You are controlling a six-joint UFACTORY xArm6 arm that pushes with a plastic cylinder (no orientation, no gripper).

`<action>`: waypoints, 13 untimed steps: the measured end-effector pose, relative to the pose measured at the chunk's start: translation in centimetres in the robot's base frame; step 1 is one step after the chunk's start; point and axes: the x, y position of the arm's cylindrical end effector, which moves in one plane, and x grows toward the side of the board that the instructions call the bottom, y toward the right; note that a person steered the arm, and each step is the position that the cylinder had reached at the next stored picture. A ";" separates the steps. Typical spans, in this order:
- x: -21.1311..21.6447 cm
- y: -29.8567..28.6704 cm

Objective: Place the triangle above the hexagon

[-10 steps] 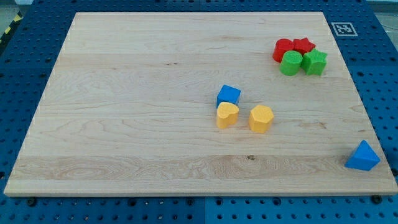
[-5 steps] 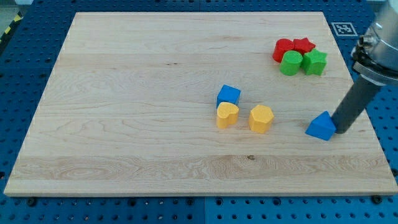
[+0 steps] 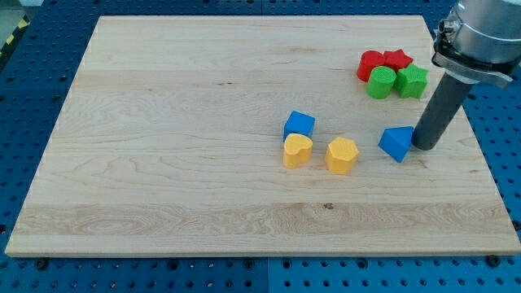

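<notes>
Blue triangle [image 3: 397,143]: you'll see it right of the yellow hexagon [image 3: 342,155], near it.
My tip [image 3: 425,146]: touching the triangle's right side; a bare rod, gripping nothing.

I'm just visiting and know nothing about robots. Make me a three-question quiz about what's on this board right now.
1. True or false: my tip is at the blue triangle, on its right in the view.
2. Which block lies nearest the yellow hexagon on the view's left? A) green star B) yellow heart C) red cylinder
3. Fill in: the red and green blocks cluster at the view's top ____.

Key: 1 true. 2 B, the yellow heart. 3 right.
</notes>
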 end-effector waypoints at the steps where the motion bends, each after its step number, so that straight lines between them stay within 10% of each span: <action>1: 1.2 2.9; 5: -1.7 -8.7; 13: -5.6 -13.0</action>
